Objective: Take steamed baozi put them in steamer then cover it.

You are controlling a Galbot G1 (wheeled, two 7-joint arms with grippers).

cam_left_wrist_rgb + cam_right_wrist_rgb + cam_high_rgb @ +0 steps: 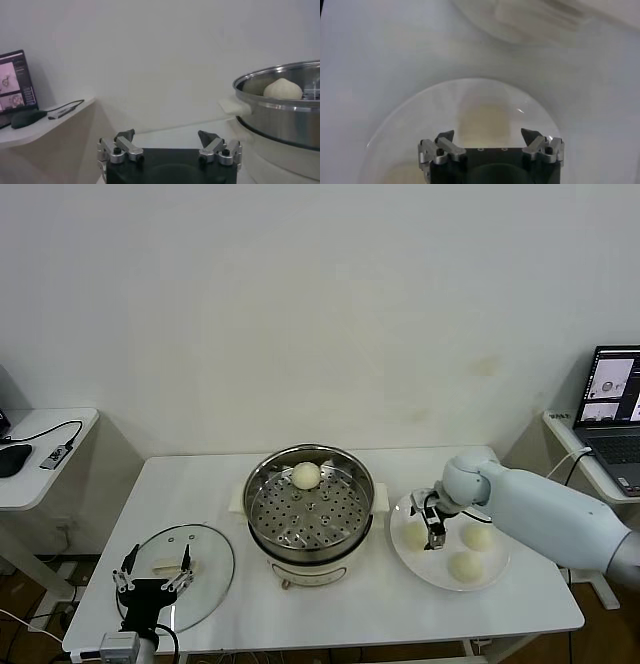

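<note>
- The steamed baozi [414, 536] in hand lies at about 9 o'clock on the white plate [498, 569]. Two more sit at 3 and 6 o'clock, and a fourth [306, 475] rests in the steamer [365, 489] at 12 o'clock on the perforated tray.
- The right gripper [436, 536] hangs just over that 9 o'clock bun with its jaws spread and nothing in them. In the right wrist view a pale rounded shape [482, 117] lies ahead of the parted fingers, roughly centred.
- I judge the step to be the pick. Centre the bun between the fingers before descending, so both pads meet its sides together and it does not roll away.
- Close gently, because soft dough will probably dent or tear under a hard squeeze. Stop as soon as the bun is held.
- Lift straight up, clear of the plate's edge and the two neighbouring buns.
- The steamer stands at 9 o'clock from the plate. Carry the bun over the near rim and set it on a bare part of the tray, away from the one at 12 o'clock.
- The cover [210, 569] lies flat on the table [400, 614] at about 8 o'clock from the steamer. The left gripper [155, 569] waits above it with its jaws apart and empty.
</note>
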